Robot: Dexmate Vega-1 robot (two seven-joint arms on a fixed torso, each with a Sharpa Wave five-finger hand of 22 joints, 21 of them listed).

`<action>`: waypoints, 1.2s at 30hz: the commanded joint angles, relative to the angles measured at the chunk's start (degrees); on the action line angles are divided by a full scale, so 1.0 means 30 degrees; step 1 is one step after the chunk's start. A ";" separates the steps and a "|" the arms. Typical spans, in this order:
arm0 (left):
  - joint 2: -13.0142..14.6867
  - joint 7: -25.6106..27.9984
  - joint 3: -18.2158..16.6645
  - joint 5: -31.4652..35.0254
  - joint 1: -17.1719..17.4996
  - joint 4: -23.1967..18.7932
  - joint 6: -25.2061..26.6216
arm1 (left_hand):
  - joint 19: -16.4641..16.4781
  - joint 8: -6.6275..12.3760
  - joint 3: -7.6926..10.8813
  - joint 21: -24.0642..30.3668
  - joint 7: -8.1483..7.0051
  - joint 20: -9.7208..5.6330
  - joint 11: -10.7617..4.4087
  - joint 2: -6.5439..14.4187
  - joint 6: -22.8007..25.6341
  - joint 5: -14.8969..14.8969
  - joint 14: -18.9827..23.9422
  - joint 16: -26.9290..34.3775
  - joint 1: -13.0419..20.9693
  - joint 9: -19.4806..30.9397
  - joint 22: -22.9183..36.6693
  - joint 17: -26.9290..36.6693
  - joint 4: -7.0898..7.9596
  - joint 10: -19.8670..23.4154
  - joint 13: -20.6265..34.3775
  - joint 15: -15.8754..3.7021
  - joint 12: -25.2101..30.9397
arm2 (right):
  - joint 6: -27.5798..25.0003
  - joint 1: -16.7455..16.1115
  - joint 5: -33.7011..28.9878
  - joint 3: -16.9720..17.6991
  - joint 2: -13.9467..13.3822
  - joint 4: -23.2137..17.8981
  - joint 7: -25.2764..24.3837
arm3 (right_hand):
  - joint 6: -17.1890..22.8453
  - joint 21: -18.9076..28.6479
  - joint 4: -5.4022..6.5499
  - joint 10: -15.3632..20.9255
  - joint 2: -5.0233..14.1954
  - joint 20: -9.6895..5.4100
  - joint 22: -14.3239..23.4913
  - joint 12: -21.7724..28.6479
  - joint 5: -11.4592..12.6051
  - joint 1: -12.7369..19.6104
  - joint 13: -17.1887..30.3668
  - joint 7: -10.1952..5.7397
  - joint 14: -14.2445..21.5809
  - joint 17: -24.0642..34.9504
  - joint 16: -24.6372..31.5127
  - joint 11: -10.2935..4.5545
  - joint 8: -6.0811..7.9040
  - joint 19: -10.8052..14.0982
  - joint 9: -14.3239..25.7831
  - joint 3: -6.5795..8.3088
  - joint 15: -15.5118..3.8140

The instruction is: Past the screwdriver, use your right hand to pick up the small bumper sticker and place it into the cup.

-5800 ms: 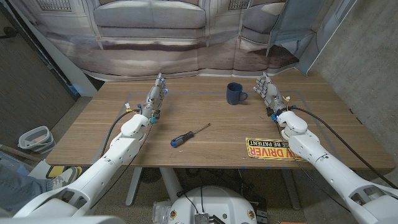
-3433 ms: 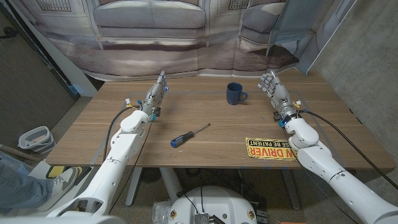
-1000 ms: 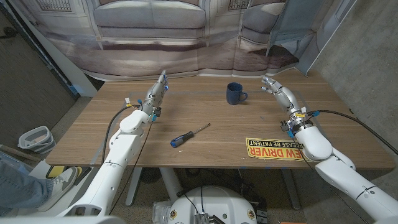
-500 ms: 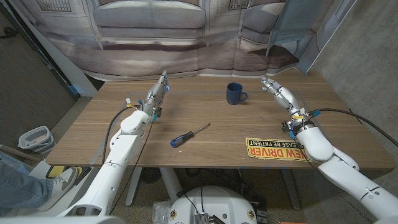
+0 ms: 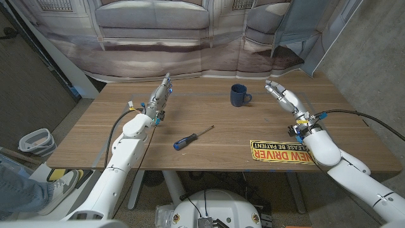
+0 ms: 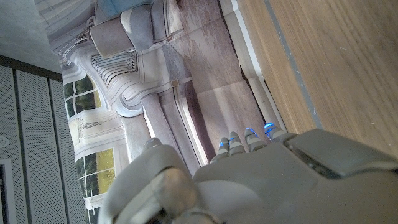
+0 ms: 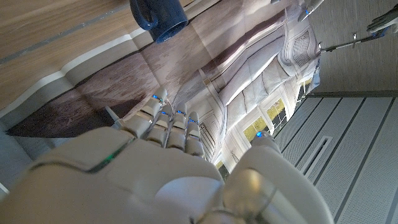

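Note:
A yellow-and-black bumper sticker [image 5: 279,152] lies flat near the table's front edge on the right side. The dark blue cup [image 5: 238,95] [image 7: 158,15] stands upright toward the back of the table, its handle to the right. A blue-handled screwdriver [image 5: 192,137] lies in the middle, left of the sticker. My right hand [image 5: 284,97] [image 7: 168,162] is raised behind the sticker and right of the cup, fingers stretched out and holding nothing. My left hand [image 5: 161,96] [image 6: 236,180] stands at the back left, fingers straight, empty.
A wooden table [image 5: 209,117] carries everything. A printed backdrop of a sofa [image 5: 190,38] hangs close behind its far edge. A concrete wall [image 5: 373,57] stands on the right. A white bin [image 5: 35,140] sits on the floor to the left.
My right arm has drawn back toward the front right and the hand has tilted, fingers now pointing toward the back left. The left hand, sticker, cup and screwdriver have stayed put.

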 commanded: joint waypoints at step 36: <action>-0.0010 -0.0032 -0.0194 -0.0157 0.0835 -0.1008 -0.0252 | -0.0092 -0.0076 -0.0208 -0.0058 -0.0010 0.0109 0.0063 0.0024 0.0128 0.0063 0.0011 -0.0049 0.0284 0.0058 0.0114 0.0100 0.0101 0.0031 0.0095 0.0027 -0.0079 | -0.0831 -0.3470 -0.4761 0.2061 -0.0394 -0.2011 -0.2315 | 0.0256 -0.0302 -0.0147 0.0554 -0.0041 -0.0532 0.0055 0.0095 0.0385 0.0310 0.0059 -0.0299 0.0566 0.0030 -0.0077 -0.0184 0.0021 0.0245 0.0029 -0.0098 -0.0279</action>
